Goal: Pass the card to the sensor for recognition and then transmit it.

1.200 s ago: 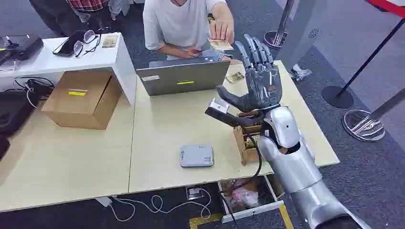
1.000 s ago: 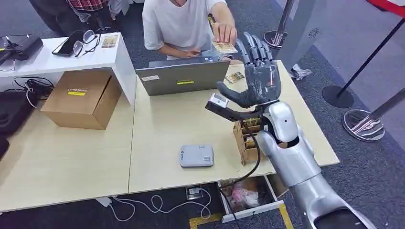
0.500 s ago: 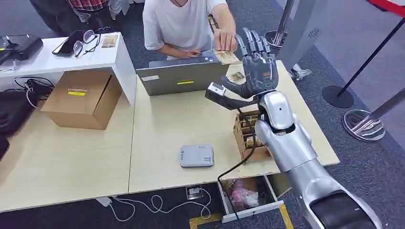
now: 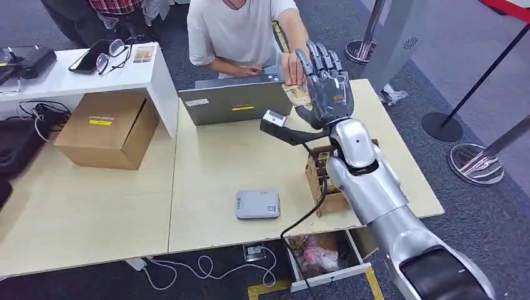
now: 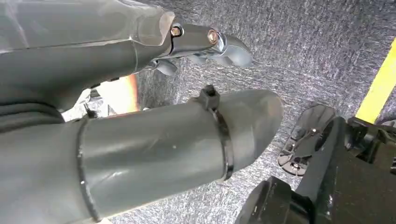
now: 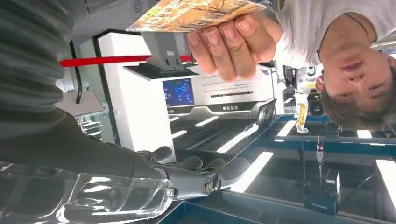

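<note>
A person's hand [image 4: 290, 65] holds a yellowish card [image 4: 297, 95] over the far table edge, just behind my raised right hand [image 4: 325, 87]. That hand is spread, fingers pointing up, and holds nothing. In the right wrist view the card [image 6: 194, 12] sits pinched in the person's fingers [image 6: 233, 41], apart from my fingers [image 6: 201, 173]. The grey flat sensor [image 4: 257, 204] lies on the table near the front edge. My left hand [image 5: 154, 135] hangs over grey carpet with nothing in it.
A wooden card holder [image 4: 324, 182] stands under my right forearm. A grey laptop [image 4: 236, 100] sits at the far edge before the seated person [image 4: 234, 31]. A cardboard box [image 4: 107, 128] and a white shelf [image 4: 81, 72] are at the left. Barrier posts [image 4: 476, 164] stand at the right.
My right hand has come down and moved away from me and to the left, toward the person. The person's hand has brought the card down close behind my fingers.
</note>
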